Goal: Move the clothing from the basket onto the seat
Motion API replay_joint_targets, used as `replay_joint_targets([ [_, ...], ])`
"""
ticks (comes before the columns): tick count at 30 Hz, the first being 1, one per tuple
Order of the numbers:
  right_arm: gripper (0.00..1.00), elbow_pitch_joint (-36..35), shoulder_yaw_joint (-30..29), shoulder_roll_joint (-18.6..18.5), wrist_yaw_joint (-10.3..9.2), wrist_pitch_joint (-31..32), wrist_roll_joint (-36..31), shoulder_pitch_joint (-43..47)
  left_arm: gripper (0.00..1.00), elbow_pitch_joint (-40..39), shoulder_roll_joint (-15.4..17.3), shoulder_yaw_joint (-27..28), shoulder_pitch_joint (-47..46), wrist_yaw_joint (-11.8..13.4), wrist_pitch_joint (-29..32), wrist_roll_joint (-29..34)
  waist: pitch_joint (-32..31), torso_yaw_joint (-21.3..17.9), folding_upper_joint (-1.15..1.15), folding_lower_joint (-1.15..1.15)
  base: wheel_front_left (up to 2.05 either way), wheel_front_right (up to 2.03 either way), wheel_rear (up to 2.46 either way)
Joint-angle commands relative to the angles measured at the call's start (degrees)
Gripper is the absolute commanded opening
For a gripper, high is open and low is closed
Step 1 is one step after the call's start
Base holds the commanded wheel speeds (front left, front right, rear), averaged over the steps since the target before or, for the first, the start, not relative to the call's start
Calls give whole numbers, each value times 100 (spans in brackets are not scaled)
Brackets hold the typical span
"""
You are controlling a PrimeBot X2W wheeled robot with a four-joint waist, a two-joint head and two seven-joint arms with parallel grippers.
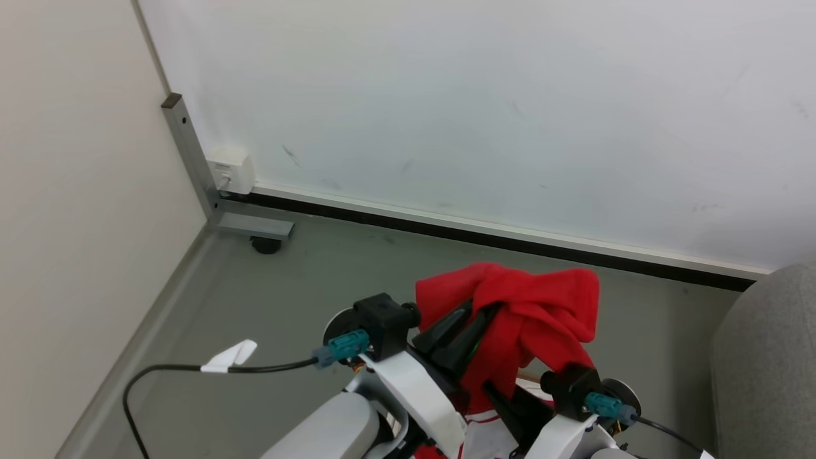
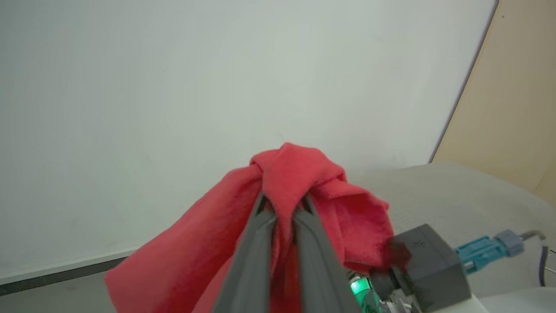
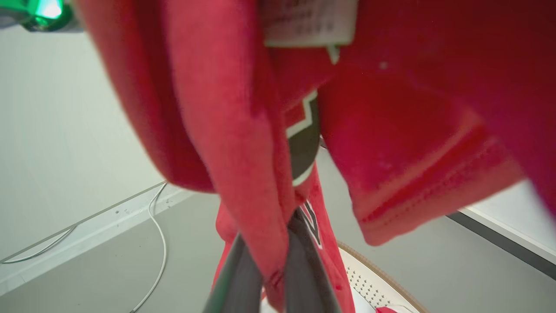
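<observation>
Left gripper (image 2: 284, 205) and right gripper (image 3: 269, 237) pinch the clothing (image 1: 529, 306), hiding most of the basket (image 3: 369, 280).

left gripper (image 2: 282, 208): jaws pinched on the clothing (image 1: 542, 306), held higher | right gripper (image 3: 270, 232): just below and beside, jaws pinched on same clothing | pale forearms side by side

basket (image 3: 369, 284) mostly past the bottom edge, label (image 3: 310, 21) on clothing (image 3: 412, 130) blurred
</observation>
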Motion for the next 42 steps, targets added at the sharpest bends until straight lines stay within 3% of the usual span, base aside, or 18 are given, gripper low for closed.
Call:
replay_joint_targets([
  [1,0,-48,-34,-27,-12,3,-61,91,0,19,30,33,-53,35,-18,-54,-2,-35,0,0,0,0,0],
  [9,0,-338,-300,12,-12,2,-235,283,0,89,24,15,2,77,-62,-86,-2,-275,0,0,0,0,0],
  [10,0,-390,-372,15,-12,2,-249,314,20,94,21,8,5,72,-60,-95,-2,-305,0,0,0,0,0],
  [11,0,-440,-441,20,-12,2,-264,352,48,104,26,-1,14,68,-46,-109,-4,-342,0,0,0,0,0],
  [12,0,-483,-498,16,-12,2,-287,389,100,107,29,-11,23,66,-37,-115,-7,-379,0,0,0,0,0],
  [25,0,-1071,-1149,-119,-12,0,-438,795,100,-56,184,143,196,241,-177,-150,-17,-1087,0,0,0,0,0],
  [42,0,-1764,-2560,-590,-12,1,-1179,1108,100,-48,277,323,464,276,-395,140,236,-2713,0,0,0,0,0],
])
